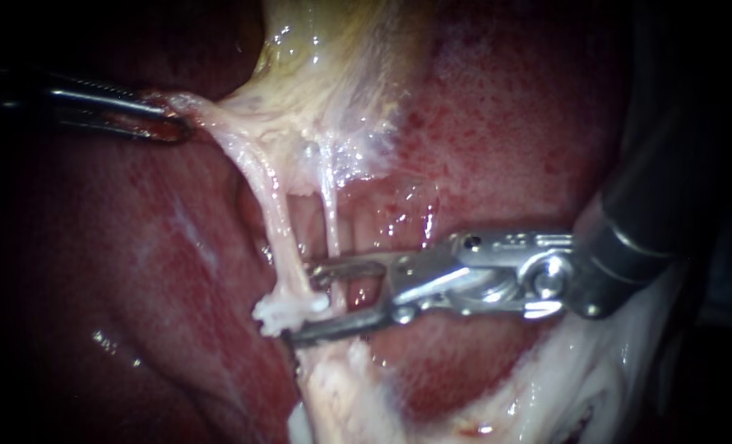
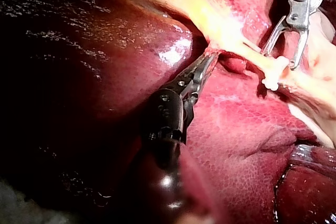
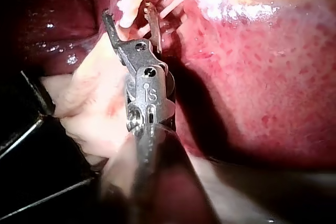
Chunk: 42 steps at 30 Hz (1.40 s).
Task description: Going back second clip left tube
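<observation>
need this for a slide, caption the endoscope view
Right instrument open at the white clip on the left tube; left instrument grips tissue

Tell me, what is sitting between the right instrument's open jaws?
A white clip on the left tube, near the right instrument's jaw tips; the endoscope view shows it best.

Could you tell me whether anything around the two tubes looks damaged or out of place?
Nothing stands out. The white clip sits across the left tube; it and the right tube look unbroken, and the right instrument holds open jaws around them. The left instrument grips the pale tissue.
</observation>
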Tool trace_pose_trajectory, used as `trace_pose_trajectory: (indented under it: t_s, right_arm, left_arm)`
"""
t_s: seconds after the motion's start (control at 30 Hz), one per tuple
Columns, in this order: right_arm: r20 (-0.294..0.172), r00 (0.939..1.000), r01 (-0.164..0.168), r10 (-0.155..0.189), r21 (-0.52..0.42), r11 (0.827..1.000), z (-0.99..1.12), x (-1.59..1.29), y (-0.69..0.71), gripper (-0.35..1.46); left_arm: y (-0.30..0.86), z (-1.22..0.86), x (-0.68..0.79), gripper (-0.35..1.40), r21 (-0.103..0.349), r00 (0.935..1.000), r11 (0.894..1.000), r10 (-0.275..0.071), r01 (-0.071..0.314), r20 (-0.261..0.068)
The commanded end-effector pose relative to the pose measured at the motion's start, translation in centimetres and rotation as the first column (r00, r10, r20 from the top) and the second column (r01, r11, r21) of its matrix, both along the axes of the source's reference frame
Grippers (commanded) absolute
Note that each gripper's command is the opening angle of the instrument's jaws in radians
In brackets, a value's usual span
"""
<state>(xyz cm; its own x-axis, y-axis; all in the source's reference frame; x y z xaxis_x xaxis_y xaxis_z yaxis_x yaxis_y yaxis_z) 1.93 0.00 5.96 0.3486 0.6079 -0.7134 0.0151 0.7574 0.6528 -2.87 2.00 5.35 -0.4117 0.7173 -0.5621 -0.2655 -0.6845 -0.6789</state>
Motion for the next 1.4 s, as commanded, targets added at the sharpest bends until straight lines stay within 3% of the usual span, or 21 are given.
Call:
trace_pose_trajectory:
  t_s: [0.03,0.23,0.4,0.6,0.83,1.17,1.4]
  right_arm:
    - [-0.002,1.0,0.002,-0.002,-0.014,1.0,-0.03,-0.06,0.02,0.5]
    - [-0.016,0.9997,0.018,-0.02,-0.101,0.995,-0.23,-0.54,0.12,0.5]
    - [-0.022,0.9991,0.031,-0.036,-0.194,0.98,-0.32,-0.92,0.15,0.5]
    - [-0.019,0.9991,0.033,-0.039,-0.257,0.966,-0.39,-1.18,0.21,0.5]
    - [-0.013,0.9994,0.028,-0.033,-0.277,0.96,-0.46,-1.29,0.29,0.5]
    - [-0.015,0.9992,0.031,-0.036,-0.282,0.959,-0.47,-1.34,0.29,0.5]
    - [-0.015,0.9992,0.031,-0.036,-0.282,0.959,-0.48,-1.34,0.29,0.5]
  left_arm:
    - [0.0,0.0,0.0,-0.35,0.0,1.0,1.0,0.001,-0.001,0.001]
    - [0.0,0.0,0.01,-0.35,0.0,1.0,1.0,0.001,-0.001,0.001]
    - [0.0,0.0,0.01,-0.35,0.0,1.0,1.0,0.001,-0.001,0.001]
    - [0.0,0.01,0.0,-0.35,0.0,1.0,1.0,0.001,-0.001,0.001]
    - [-0.07,0.18,-0.12,-0.35,-0.01,1.0,1.0,-0.005,0.005,-0.006]
    - [-0.15,0.51,-0.4,-0.35,-0.015,1.0,1.0,0.005,-0.005,-0.001]
    - [-0.17,0.52,-0.4,-0.35,-0.014,1.0,1.0,0.01,-0.01,-0.001]
